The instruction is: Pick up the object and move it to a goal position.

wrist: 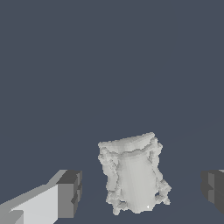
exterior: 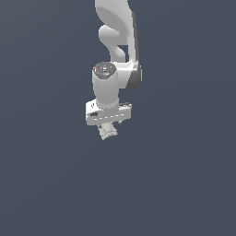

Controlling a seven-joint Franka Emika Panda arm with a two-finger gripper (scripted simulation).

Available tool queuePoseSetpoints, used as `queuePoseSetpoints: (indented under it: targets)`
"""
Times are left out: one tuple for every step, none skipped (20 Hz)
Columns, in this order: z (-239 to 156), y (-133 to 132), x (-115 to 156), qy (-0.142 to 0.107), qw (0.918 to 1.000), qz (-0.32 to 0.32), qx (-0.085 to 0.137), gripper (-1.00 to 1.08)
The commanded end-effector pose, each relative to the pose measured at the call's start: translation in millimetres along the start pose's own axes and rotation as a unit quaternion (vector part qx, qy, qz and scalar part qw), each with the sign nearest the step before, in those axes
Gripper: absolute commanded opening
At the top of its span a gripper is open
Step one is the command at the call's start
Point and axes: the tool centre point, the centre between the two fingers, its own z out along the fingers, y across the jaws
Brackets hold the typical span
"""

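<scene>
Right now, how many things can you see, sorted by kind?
Robot arm: 1
Claw: 1
Knobbly whitish-grey lump: 1
Total: 3

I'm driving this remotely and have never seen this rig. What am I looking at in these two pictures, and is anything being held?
Both are simulator renders of one white robot arm over a plain dark grey surface. The exterior view shows the lower part of the arm from outside, pointing down, with its pincer at the bottom. The wrist view comes from a camera on the arm, looking past the dark fingertips.

The small knobbly whitish-grey object sits between the fingers. In the wrist view there is a clear gap on each side, so the pincer is open and nothing is gripped yet. In the exterior view the object shows just under the pincer.
</scene>
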Motion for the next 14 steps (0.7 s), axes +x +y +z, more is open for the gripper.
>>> queuePoseSetpoints:
  targets:
    - [11, 4, -10, -0.001, 0.9997, -0.025, 0.0, 1.0]
    - [14, 5, -13, -0.001, 0.9994, -0.034, 0.0, 1.0]
    - [18, 6, -17, -0.001, 0.9991, -0.042, 0.0, 1.0]
    - [21, 7, -20, -0.001, 0.9988, -0.05, 0.0, 1.0]
    - [24, 8, -23, -0.001, 0.9984, -0.057, 0.0, 1.0]
    - [27, 8, -25, -0.001, 0.998, -0.063, 0.0, 1.0]
    - [29, 9, -28, -0.002, 0.9976, -0.069, 0.001, 1.0]
    - [31, 10, -30, -0.002, 0.9972, -0.075, 0.001, 1.0]
    - [33, 10, -32, -0.002, 0.9968, -0.08, 0.001, 1.0]
    - [35, 11, -34, -0.002, 0.9965, -0.084, 0.001, 1.0]
    - [36, 11, -35, -0.002, 0.9961, -0.088, 0.001, 1.0]
    - [37, 11, -37, -0.002, 0.9959, -0.091, 0.001, 1.0]
    - [38, 11, -38, -0.002, 0.9956, -0.093, 0.001, 1.0]
    - [39, 12, -39, -0.002, 0.9954, -0.095, 0.001, 1.0]
